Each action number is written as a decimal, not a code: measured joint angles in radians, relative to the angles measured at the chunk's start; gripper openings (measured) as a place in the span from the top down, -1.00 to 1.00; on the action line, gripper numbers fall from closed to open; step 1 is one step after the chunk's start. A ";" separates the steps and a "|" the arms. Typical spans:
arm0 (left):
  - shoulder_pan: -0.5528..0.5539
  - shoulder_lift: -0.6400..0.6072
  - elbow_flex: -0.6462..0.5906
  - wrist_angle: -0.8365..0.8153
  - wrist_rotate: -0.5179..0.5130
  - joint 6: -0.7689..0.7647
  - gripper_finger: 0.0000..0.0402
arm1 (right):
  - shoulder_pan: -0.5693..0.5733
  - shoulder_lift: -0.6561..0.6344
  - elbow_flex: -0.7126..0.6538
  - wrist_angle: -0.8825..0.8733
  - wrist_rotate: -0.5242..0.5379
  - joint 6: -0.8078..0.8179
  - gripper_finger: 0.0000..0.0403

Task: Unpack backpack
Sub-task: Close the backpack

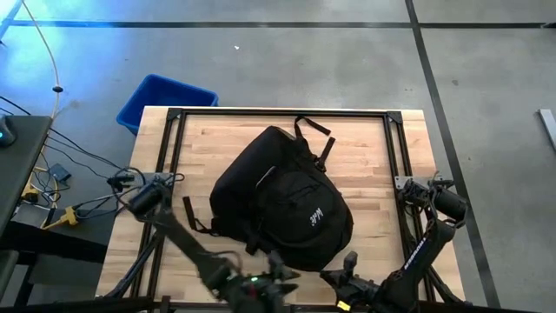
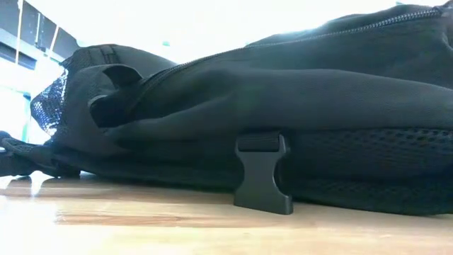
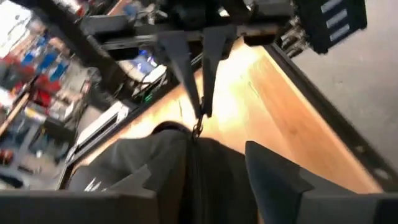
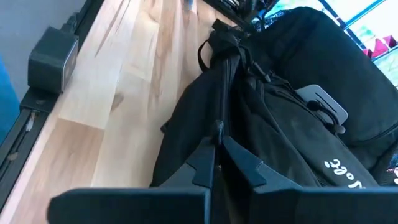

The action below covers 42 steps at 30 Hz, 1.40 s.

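Black fabric: one backpack (image 1: 282,198) lying flat mid-table, white logo up, top loop handle toward the far edge, one strap trailing off its left side. One blue bin (image 1: 165,100) on the floor past the far-left corner of the wooden table (image 1: 382,165). Two arms, both at the near edge. Right gripper (image 4: 219,134) clenched on the backpack's zipper pull, right at the bag's near side. Left gripper (image 1: 276,265) at the near edge just beside the bag; in its wrist view its fingers stand apart, nothing between them. One buckle (image 2: 262,173) rests on the tabletop in the low view. Bare wood all round the bag, widest on the right and far-left.
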<state>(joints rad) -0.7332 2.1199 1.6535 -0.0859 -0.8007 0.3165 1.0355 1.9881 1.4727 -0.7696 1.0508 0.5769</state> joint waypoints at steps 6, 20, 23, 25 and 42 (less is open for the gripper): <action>0.078 0.058 -0.001 -0.001 0.116 0.088 0.10 | 0.000 0.000 0.000 0.050 0.001 -0.065 1.00; 0.146 0.089 0.001 -0.002 0.243 0.000 0.09 | -0.008 0.000 0.000 0.206 0.007 -0.255 1.00; 0.149 0.110 0.002 -0.003 0.193 -0.017 0.18 | -0.016 0.000 0.000 0.214 0.006 -0.264 1.00; 0.143 0.112 0.002 -0.007 0.157 -0.021 0.36 | -0.017 -0.001 0.000 0.214 -0.002 -0.261 1.00; -0.116 0.033 0.000 -0.335 -0.222 -0.425 1.00 | 0.000 -0.004 -0.040 -0.498 -0.089 0.439 1.00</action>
<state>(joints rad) -0.8495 2.1530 1.6535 -0.4205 -1.0229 -0.1084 1.0353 1.9839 1.4330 -1.2671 0.9615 1.0161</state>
